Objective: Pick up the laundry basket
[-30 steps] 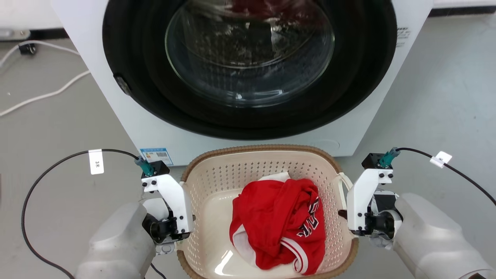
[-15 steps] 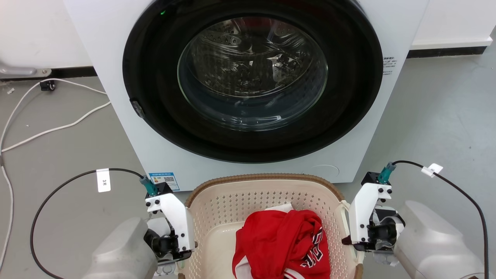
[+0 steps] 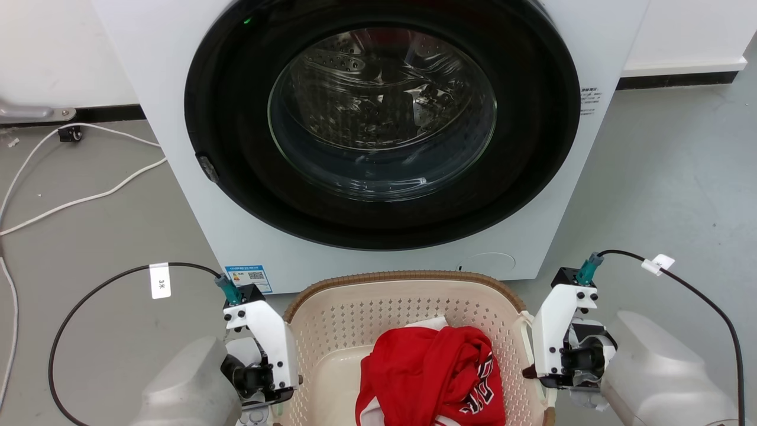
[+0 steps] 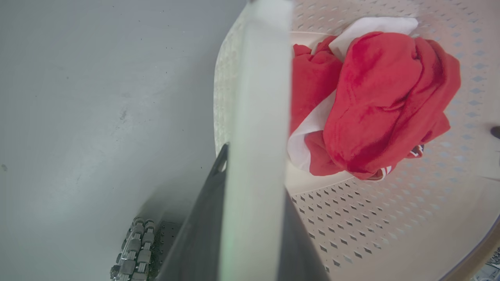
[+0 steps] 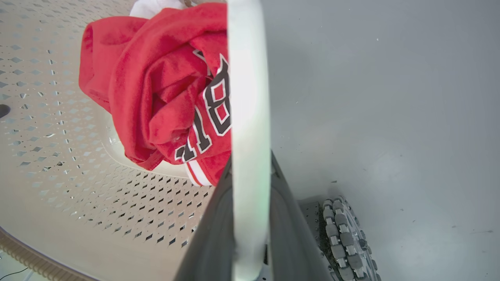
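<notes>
Left gripper [image 4: 254, 171] is clamped on a white handle [image 4: 259, 78], right gripper [image 5: 251, 160] on its twin, and both grips hold as a second ago. Only the head camera has swung up. The laundry basket [image 3: 402, 277] stays between the arms, before the washing machine [image 3: 355, 266], so the lift does not look under way yet. It has cream perforated plastic walls and a brown woven-look rim, with a soft red jersey [image 3: 432, 373] crumpled inside.
</notes>
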Motion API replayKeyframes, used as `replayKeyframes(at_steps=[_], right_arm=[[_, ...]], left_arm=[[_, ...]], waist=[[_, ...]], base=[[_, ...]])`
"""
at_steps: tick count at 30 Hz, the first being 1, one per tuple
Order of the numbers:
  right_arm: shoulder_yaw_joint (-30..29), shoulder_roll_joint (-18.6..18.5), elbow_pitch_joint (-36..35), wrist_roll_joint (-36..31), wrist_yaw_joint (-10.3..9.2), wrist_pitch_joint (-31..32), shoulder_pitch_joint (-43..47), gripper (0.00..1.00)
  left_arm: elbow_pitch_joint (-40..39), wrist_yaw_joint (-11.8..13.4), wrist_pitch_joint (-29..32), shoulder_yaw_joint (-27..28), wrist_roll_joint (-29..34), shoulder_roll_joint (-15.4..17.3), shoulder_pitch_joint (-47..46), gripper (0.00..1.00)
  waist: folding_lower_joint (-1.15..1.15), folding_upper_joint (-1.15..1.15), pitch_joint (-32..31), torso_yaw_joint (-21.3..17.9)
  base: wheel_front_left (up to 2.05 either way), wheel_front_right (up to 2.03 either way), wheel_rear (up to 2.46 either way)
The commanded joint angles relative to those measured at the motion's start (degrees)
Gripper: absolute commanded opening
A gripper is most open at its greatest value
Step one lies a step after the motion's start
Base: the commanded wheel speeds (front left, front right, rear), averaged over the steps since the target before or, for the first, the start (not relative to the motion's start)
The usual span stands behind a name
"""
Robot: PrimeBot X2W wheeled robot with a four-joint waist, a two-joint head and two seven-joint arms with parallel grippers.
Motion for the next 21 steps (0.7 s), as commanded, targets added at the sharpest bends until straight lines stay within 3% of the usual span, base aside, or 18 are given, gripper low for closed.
replayKeyframes(at_steps=[1, 21], right_arm=[[0.0, 0.5, 0.0, 0.4, 0.60, -0.4, 0.3, 0.00], [0.6, 0.7, 0.0, 0.9, 0.61, -1.0, 0.1, 0.00]], left_arm=[[-0.4, -0.7, -0.1, -0.1, -0.6, -0.5, 0.5, 0.00], [-0.6, -0.7, -0.3, -1.3, -2.1, -0.5, 0.6, 0.00]], waist=[[0.01, 0.00, 0.0, 0.0], [0.01, 0.00, 0.2, 0.2]], base=[[0.00, 0.00, 0.00], [0.00, 0.00, 0.00]])
